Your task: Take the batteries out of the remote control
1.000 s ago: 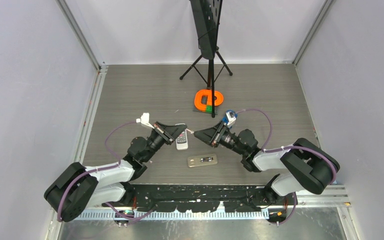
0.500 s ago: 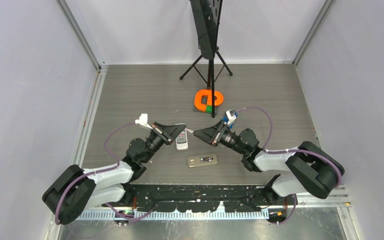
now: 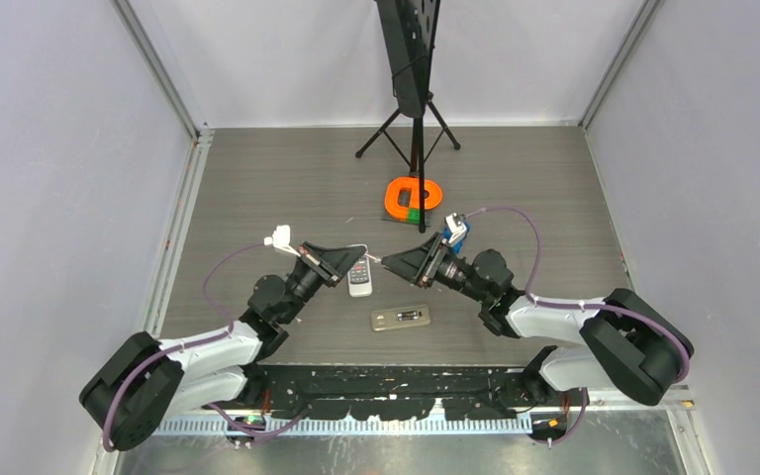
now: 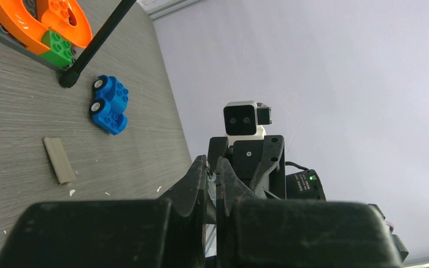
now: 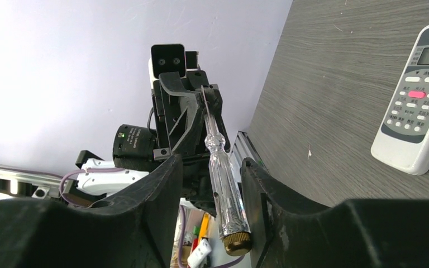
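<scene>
A grey remote [image 3: 401,318] lies face down near the table front, with a dark slot open in its back. The batteries are too small to make out there. A white remote [image 3: 360,279] lies under the two grippers and also shows in the right wrist view [image 5: 419,100]. My left gripper [image 3: 356,255] is shut on the metal tip of a clear-handled stick tool [image 5: 218,167]. My right gripper [image 5: 212,162] is open, and the tool's handle lies between its fingers, against one of them. In the left wrist view the left gripper [image 4: 212,167] pinches something thin.
An orange toy block piece [image 3: 414,196] sits beside a black tripod stand [image 3: 416,129] at the back. A blue toy car [image 4: 109,105] and a small grey strip [image 4: 58,160] lie on the table behind my right arm. Walls close in both sides.
Both grippers stay tip to tip over the white remote. The right arm's elbow and cable have shifted slightly. The remotes have not moved.
</scene>
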`<state>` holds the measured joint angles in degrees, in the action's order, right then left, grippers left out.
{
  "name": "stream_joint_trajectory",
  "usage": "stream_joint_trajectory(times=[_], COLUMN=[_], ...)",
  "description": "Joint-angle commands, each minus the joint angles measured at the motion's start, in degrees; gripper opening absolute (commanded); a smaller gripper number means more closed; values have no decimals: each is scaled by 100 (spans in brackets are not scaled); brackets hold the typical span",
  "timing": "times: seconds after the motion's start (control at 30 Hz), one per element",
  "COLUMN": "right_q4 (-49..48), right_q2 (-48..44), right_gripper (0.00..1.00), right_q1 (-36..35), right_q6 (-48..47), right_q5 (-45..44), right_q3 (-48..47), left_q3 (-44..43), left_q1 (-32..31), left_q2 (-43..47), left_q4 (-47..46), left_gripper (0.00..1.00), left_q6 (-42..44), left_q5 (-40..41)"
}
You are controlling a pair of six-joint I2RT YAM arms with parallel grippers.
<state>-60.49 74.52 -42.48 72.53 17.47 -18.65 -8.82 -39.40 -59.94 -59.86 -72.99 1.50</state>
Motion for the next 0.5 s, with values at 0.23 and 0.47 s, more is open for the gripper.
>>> stream_joint_trajectory(times=[0.23, 0.47], right_q4=[-856, -786], right_q2=[305, 203], right_gripper=[36, 36], right_q1=[-15, -15], right_q6=[245, 223], right_q5=[267, 65], right_q3=[-290, -229], left_q3=[78, 124], left_q1=[17, 12], left_q2=[-368, -422], left_q4=[-510, -624], left_gripper=[0, 0], left_q6=[111, 73], left_q5=[106, 53])
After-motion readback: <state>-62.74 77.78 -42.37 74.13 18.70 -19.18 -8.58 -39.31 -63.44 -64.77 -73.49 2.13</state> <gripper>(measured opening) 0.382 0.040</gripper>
